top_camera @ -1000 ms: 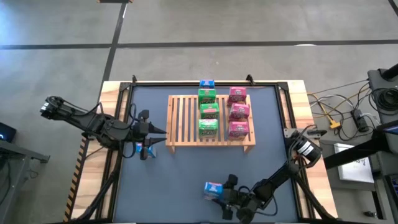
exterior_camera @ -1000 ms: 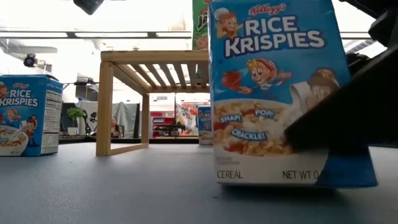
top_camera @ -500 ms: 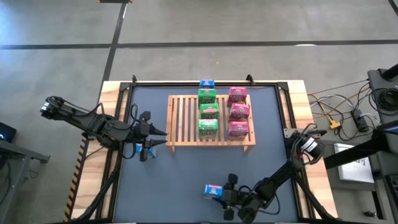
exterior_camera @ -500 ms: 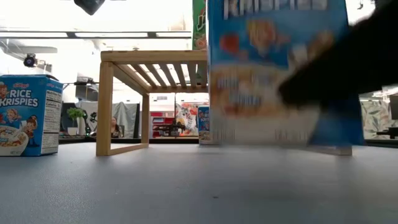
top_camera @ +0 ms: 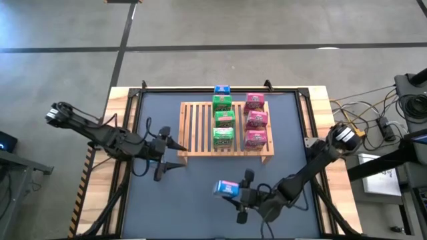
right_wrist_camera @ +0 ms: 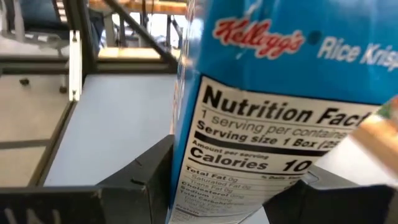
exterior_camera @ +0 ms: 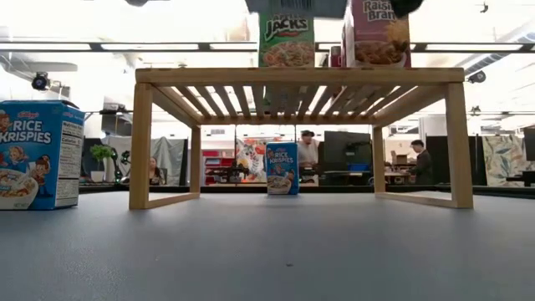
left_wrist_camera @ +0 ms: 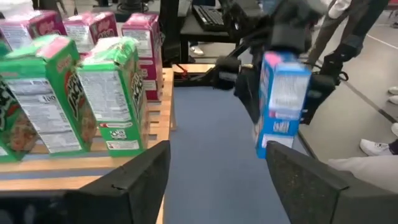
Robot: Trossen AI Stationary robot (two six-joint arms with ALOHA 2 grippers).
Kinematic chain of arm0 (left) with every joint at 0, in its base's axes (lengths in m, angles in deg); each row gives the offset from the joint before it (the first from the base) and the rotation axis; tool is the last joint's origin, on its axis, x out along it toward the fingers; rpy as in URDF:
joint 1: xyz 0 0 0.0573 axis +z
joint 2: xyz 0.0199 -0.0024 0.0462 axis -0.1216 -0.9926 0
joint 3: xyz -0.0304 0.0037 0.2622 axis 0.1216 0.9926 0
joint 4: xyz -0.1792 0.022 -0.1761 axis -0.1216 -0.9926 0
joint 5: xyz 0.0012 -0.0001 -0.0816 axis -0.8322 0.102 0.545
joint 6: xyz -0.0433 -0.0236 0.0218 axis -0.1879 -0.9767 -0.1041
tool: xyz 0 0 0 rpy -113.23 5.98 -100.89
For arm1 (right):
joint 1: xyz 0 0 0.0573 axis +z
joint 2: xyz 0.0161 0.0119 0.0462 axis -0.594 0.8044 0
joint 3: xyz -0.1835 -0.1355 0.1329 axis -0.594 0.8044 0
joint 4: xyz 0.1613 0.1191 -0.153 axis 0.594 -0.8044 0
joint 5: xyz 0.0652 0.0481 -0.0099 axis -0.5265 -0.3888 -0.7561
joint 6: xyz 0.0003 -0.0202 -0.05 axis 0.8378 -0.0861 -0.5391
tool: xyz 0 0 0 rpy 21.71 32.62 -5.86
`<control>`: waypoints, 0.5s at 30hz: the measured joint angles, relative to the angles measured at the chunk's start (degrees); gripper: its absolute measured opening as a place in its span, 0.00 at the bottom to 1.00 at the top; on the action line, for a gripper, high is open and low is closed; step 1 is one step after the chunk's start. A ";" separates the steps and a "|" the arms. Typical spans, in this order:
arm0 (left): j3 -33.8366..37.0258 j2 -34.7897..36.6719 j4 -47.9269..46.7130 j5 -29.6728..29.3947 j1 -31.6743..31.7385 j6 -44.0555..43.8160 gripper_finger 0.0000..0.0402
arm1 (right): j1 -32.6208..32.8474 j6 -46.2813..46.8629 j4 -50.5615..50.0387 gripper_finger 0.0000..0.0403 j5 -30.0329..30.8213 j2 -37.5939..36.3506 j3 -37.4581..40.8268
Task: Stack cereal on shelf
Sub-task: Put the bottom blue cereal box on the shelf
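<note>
Right end effector (top_camera: pixel 239 197), at the near middle of the surface (top_camera: pixel 200 193), pinches 1 blue box (top_camera: pixel 227 189) between its 2 fingers; in the right wrist view the box's nutrition panel (right_wrist_camera: pixel 261 143) fills the gap between those fingers. The left wrist view shows the same box (left_wrist_camera: pixel 283 99) upright and clear of the surface.

Left end effector (top_camera: pixel 172 153), at the left side of the surface just beside the rack's near-left corner, has its fingers (left_wrist_camera: pixel 140 177) spread with nothing between them.

A second blue box (exterior_camera: pixel 38 155) stands upright on the surface at the left, seen only in the low view.

The rack (top_camera: pixel 197 127) stands in the middle of the surface. On its slats stand 3 green boxes (top_camera: pixel 223 137) in 1 file running near to far, and 3 pink boxes (top_camera: pixel 255 139) in a parallel file to their right. The slats to the left of the green file are bare.

A third blue box (top_camera: pixel 221 90) stands on the surface just behind the rack's far edge; the low view shows it (exterior_camera: pixel 282 169) upright beyond the rack's legs.
</note>
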 joint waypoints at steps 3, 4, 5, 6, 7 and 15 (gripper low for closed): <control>0.00 -1.44 1.80 -0.04 -0.02 -1.37 0.63 | -0.60 -2.32 1.38 0.45 -0.27 -2.18 0.00; 0.00 -2.18 3.19 -0.02 -0.02 -1.65 0.64 | -0.62 -3.43 1.40 0.45 -0.27 -2.84 0.00; 0.00 -3.00 4.86 0.07 -0.03 -1.90 0.64 | -0.84 -3.98 1.89 0.45 -0.47 -3.45 0.00; 0.00 -3.87 6.16 0.53 -0.07 -2.02 0.64 | -1.05 -4.75 2.19 0.45 -0.56 -4.01 0.00; 0.00 -4.85 7.29 0.87 -0.11 -2.05 0.64 | -1.22 -5.18 2.28 0.45 -0.58 -4.56 0.00; 0.00 -8.75 12.71 -2.54 -0.10 -1.42 0.64 | -3.03 -6.91 2.64 0.45 -0.58 -6.34 0.00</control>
